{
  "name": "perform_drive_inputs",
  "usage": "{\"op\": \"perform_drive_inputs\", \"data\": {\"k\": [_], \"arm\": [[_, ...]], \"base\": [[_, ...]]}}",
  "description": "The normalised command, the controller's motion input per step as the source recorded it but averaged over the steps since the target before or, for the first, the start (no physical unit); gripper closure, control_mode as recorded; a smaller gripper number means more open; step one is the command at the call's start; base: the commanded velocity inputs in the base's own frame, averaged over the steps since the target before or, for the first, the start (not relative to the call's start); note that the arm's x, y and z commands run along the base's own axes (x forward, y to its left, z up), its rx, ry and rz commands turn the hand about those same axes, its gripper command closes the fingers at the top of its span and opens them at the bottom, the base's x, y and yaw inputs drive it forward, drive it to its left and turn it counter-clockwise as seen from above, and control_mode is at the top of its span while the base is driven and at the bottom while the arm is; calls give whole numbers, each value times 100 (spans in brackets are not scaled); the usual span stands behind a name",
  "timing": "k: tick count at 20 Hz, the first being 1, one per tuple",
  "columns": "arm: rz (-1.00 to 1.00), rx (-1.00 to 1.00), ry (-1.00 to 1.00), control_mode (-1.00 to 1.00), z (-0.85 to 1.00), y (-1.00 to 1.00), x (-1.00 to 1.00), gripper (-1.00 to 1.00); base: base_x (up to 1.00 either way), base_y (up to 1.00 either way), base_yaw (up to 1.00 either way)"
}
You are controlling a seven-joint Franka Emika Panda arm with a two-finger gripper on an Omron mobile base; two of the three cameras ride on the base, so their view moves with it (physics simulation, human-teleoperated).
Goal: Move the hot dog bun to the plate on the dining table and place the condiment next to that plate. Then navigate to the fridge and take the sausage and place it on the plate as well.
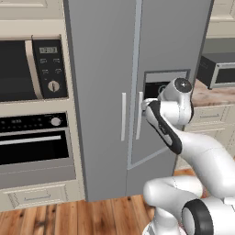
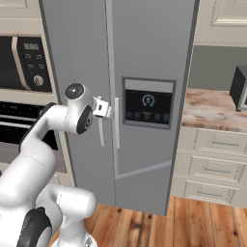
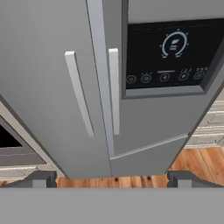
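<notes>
The grey fridge (image 1: 101, 82) (image 2: 77, 53) (image 3: 39, 87) fills the middle, both doors shut. Two pale vertical bar handles flank the door seam: the left handle (image 3: 79, 94) and the right handle (image 3: 114, 89) (image 1: 138, 114) (image 2: 116, 123). My gripper (image 1: 146, 106) (image 2: 103, 108) (image 3: 112, 179) is open and holds nothing. It hovers a short way in front of the handles at their upper end, pointing at the door seam. The hot dog bun, plate, dining table, condiment and sausage are out of view.
A dark dispenser panel (image 2: 148, 103) (image 3: 175, 52) sits in the right door. A cream column with microwave (image 1: 27, 69) and oven (image 1: 32, 147) stands left of the fridge. To the right is a marbled counter (image 2: 212, 108) with cream drawers and a dark appliance (image 1: 218, 69). Below lies wood floor (image 2: 193, 222).
</notes>
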Motion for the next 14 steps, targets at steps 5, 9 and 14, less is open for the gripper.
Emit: {"op": "perform_drive_inputs", "data": {"k": [5,9,14], "arm": [[0,0,-5,-100,-35,0,56,-100],[0,0,-1,-100,-33,0,59,-100],[0,0,0,-100,-23,-2,52,-100]], "base": [[0,0,0],[0,0,0],[0,0,0]]}}
